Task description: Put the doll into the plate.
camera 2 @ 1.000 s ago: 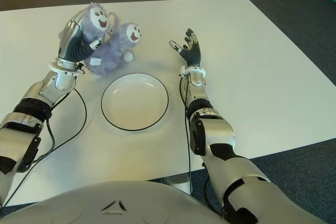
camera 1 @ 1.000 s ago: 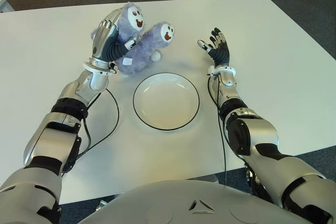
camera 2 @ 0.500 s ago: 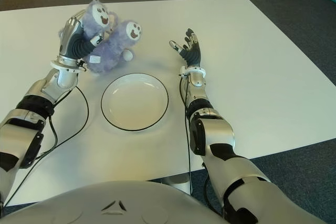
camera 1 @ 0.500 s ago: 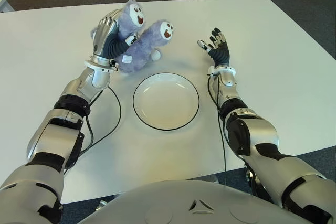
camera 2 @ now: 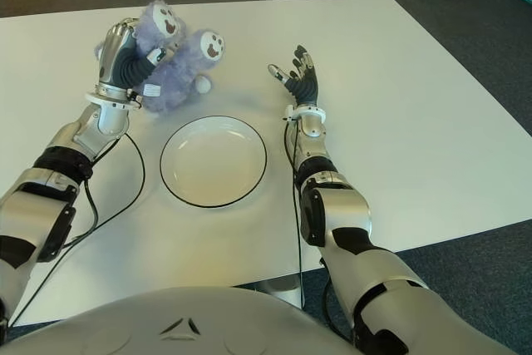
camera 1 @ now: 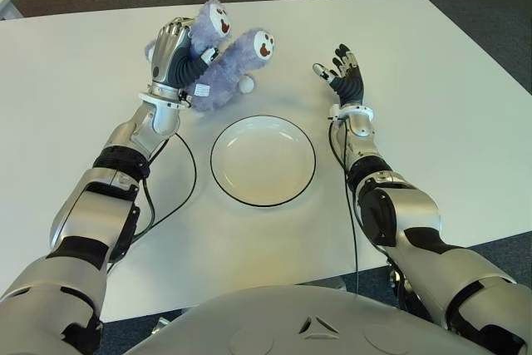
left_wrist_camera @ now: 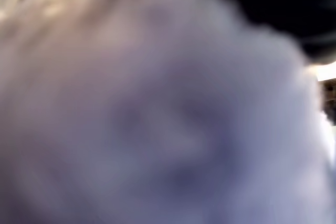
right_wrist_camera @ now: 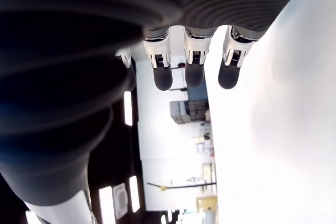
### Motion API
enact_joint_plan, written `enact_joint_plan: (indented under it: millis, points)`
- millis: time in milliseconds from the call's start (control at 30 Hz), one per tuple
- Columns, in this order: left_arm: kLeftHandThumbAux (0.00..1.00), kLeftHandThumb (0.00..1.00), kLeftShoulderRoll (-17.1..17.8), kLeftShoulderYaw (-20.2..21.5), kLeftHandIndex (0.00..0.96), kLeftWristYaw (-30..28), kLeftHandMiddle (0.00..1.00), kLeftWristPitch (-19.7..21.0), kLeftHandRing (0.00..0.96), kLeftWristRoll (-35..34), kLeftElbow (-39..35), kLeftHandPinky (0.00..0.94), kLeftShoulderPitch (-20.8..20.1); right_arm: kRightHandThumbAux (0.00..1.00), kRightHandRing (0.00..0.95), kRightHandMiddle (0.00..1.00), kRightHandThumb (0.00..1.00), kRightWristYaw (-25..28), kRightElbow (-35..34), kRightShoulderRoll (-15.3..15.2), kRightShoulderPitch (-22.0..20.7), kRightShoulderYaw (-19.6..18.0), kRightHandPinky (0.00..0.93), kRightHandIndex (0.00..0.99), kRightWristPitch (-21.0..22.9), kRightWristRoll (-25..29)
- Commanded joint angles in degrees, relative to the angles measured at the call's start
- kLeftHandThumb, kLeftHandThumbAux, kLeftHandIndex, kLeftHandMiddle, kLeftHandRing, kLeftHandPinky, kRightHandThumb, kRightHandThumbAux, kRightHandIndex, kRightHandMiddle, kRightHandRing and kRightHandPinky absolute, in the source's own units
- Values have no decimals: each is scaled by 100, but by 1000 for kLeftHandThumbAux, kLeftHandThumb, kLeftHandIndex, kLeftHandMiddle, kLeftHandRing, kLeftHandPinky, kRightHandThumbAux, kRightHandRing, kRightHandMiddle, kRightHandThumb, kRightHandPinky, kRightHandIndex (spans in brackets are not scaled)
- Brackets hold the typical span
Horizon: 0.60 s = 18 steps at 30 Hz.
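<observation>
My left hand [camera 1: 173,54] is wrapped around the doll [camera 1: 224,68] — a fluffy purple plush with 2 white round faces, each marked in dark red. My fingers [camera 1: 170,43] curl over its back and the thumb presses in from the plate's side, so the grip is closing on the fur. The doll is at the far left part of the white table [camera 1: 432,106], beyond the plate [camera 1: 263,160] and a little to its left; one face points up beside my knuckles, the other leans out to the right. A small white paper tag [camera 1: 201,90] shows at its lower side, and a small white ball-shaped part [camera 1: 246,85] sits at the end nearest the plate. I cannot tell whether the doll's underside touches the table or is just above it. My left wrist view is filled with blurred purple fur [left_wrist_camera: 157,119], nothing else to read there

The plate is round, white with a thin dark rim, and it holds nothing. The doll is apart from it, not over it

My right hand [camera 1: 344,72] shows to the right of the plate, well apart from the doll — fingers [right_wrist_camera: 194,66] spread, palm turned to the left, holding nothing

A dark cable [camera 1: 181,180] loops on the table beside my left forearm
</observation>
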Motion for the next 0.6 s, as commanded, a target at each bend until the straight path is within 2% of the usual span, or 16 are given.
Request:
enact_joint_plan:
  millis: [33,100,133,200,400,433,600]
  points:
    - [276,550,-98,-15,493,-279,635,88,656,-166,218,738,-100,806,41,39,130,-26,325,84,556,-16,79,74,251,-10]
    - [276,543,-109,-12,494,-293,644,125,668,-189,233,756,-113,806,41,39,129,-32,323,84,560,-14,79,74,246,-13]
    - [289,480,-123,-11,575,-258,724,191,741,-178,245,830,-129,806,42,40,128,-39,322,83,561,-12,79,75,243,-18]
    - [297,449,-146,-12,621,-193,758,294,772,-155,260,863,-152,807,42,40,127,-49,321,82,561,-8,80,75,241,-22]
    - [370,399,-223,11,740,-18,815,450,826,-164,351,893,-195,804,43,41,117,-54,317,81,571,-8,81,75,227,-23]
    - [417,403,-239,17,770,3,836,455,845,-179,400,892,-210,803,43,40,115,-54,317,80,573,-8,80,76,225,-23]
    - [490,426,-239,58,795,26,856,404,864,-271,843,890,-330,807,42,41,115,-34,310,80,586,-22,76,76,211,-6]
